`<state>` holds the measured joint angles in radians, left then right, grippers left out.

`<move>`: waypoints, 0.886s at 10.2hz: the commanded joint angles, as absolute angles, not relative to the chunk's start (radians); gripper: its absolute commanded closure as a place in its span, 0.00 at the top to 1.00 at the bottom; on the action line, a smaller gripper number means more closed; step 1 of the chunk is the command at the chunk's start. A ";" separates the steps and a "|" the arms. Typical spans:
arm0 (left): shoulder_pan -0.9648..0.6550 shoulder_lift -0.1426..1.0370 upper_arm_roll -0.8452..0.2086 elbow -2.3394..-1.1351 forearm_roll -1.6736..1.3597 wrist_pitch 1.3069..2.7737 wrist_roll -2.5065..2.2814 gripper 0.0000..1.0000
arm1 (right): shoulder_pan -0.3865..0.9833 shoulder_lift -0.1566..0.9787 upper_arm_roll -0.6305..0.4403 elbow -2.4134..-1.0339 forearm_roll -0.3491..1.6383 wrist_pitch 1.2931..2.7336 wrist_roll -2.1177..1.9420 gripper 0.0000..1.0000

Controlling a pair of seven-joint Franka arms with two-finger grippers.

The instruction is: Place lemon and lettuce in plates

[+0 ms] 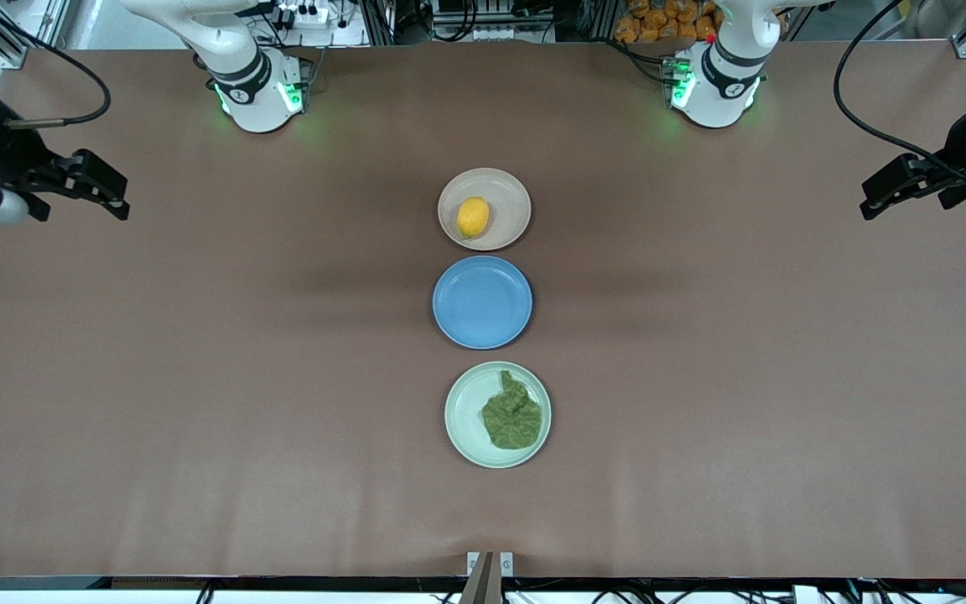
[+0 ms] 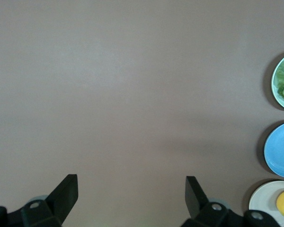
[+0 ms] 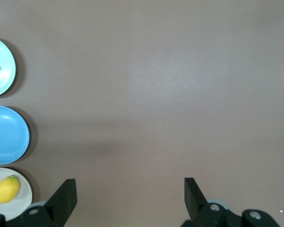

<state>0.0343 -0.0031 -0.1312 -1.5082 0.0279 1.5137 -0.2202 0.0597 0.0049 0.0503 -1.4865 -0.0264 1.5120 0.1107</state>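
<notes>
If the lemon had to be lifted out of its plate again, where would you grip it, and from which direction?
Grip the lemon across its narrow middle, coming straight down from above. It lies on its side in the shallow beige plate, long axis running roughly toward the front camera, so fingers closing across that axis probably hold best and clear the low rim.

soft even overhead light, faint shadows

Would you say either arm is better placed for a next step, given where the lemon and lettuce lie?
Neither: the lemon lies in the beige plate and the lettuce in the green plate. Left gripper and right gripper wait open over the table ends.
</notes>
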 commanded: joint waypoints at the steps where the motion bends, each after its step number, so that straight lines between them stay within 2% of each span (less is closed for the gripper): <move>1: 0.043 -0.017 -0.137 -1.525 0.003 1.517 -0.195 1.00 | 0.049 0.006 0.061 -1.505 -0.041 1.514 0.104 1.00; 9: 0.035 0.005 -0.141 -1.490 0.008 1.516 -0.195 1.00 | 0.045 0.003 0.061 -1.514 -0.055 1.514 0.039 1.00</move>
<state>0.0329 -0.0012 -0.1378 -1.5075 0.0276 1.5155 -0.2190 0.0575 0.0112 0.0538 -1.5090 -0.0365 1.5112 0.0925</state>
